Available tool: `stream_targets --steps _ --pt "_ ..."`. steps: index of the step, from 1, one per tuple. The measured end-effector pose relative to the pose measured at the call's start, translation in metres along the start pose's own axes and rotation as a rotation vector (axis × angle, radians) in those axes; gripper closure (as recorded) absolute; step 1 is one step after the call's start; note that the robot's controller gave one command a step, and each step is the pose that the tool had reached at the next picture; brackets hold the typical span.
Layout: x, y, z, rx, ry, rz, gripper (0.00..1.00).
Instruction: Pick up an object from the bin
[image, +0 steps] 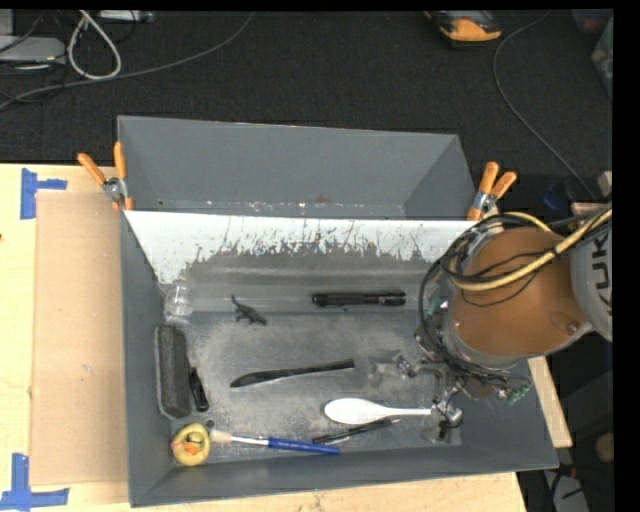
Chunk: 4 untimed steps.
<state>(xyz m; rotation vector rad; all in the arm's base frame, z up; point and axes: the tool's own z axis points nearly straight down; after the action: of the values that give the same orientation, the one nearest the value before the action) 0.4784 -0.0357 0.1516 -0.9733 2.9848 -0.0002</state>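
Observation:
My gripper (445, 412) hangs low at the bin's right side, under the arm's orange cover. It is right at the handle end of a white plastic spoon (360, 410), which lies flat with its bowl pointing left. Whether it touches the handle I cannot tell. A thin dark stick (350, 432) lies just below the spoon, slanting toward the gripper. A black knife-like utensil (292, 375) rests on the bin floor to the left of the gripper.
A black marker (358, 298) lies near the back wall. A blue-handled paintbrush (285, 443) and a yellow tape measure (190, 445) are at the front left. A dark grey bar (172, 370) runs along the left wall, and a small black piece (248, 313) lies just to the right of it.

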Motion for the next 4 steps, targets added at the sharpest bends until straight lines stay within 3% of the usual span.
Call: stream_targets --steps 1,2,3,4 --pt "-0.013 0.012 0.016 -0.010 0.008 0.014 0.00" --pt "-0.021 0.014 0.075 -0.004 0.002 -0.292 0.00" --pt "-0.025 0.012 0.082 -0.006 0.003 -0.270 1.00" --pt "-0.025 0.012 0.081 -0.006 0.002 -0.270 1.00"
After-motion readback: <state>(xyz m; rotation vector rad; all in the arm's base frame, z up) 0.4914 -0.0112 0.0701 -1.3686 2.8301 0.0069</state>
